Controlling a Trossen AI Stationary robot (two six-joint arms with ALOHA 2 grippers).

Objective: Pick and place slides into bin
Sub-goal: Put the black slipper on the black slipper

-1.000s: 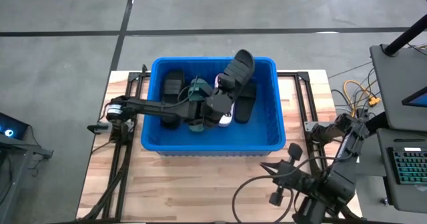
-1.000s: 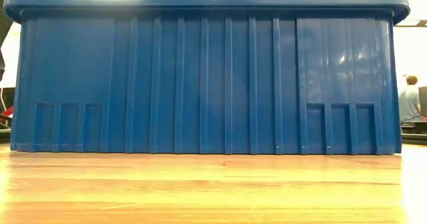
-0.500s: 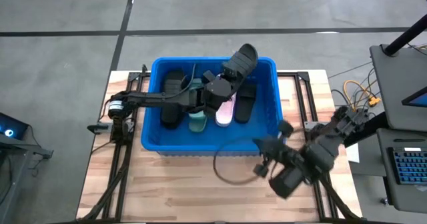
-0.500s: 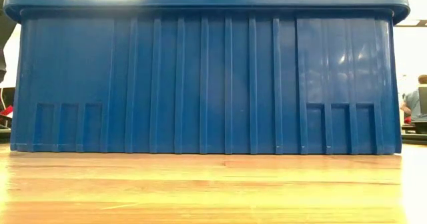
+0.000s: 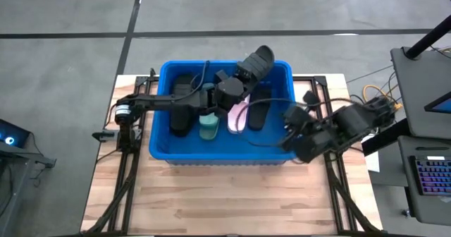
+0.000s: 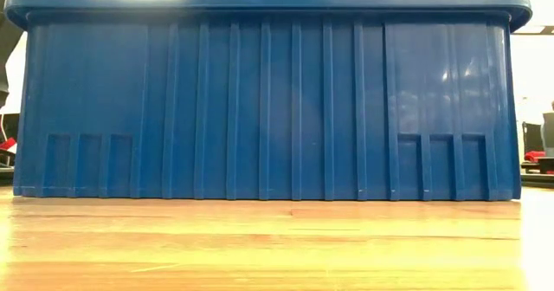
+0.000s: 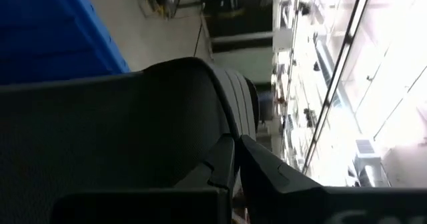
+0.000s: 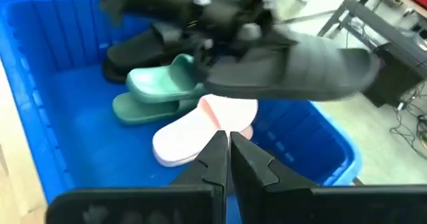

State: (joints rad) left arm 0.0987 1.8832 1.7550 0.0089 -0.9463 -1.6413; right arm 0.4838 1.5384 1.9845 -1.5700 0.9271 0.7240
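The blue bin point(image 5: 161, 117) fills the low view point(image 6: 277, 100). On its floor lie a green slide point(image 8: 157, 87), a pink slide point(image 8: 193, 134) and black slides point(image 5: 182, 103) point(image 5: 259, 106). My left gripper point(image 5: 238, 78) reaches in from the table's left, above the bin, and is shut on another black slide point(image 5: 255, 61) held over the bin's far right part. My right gripper point(image 5: 287, 124) hovers at the bin's right wall, shut point(image 8: 227, 151) and holding nothing, slanting down toward the bin's inside. My left gripper point(image 7: 237, 161) has the black slide's near end point(image 7: 200, 137) pinched between its two fingers. The fingers come in level from the table's left. The slide point(image 8: 287, 71) is lifted clear above the slides in the bin, and its free end reaches out past the bin's far rim. The fingers hide which part they have.
Bare wooden tabletop point(image 5: 211, 202) lies between the bin and the near edge. Metal frame rails point(image 5: 328, 103) run along the table's right and left sides. A desk with a keyboard point(image 5: 430, 173) stands off the right edge.
My left gripper has carried the black slide toward the far edge, above the bin, still shut on it. My right arm has swung from the table's near right corner up and over to the bin's right wall, its fingers staying shut.
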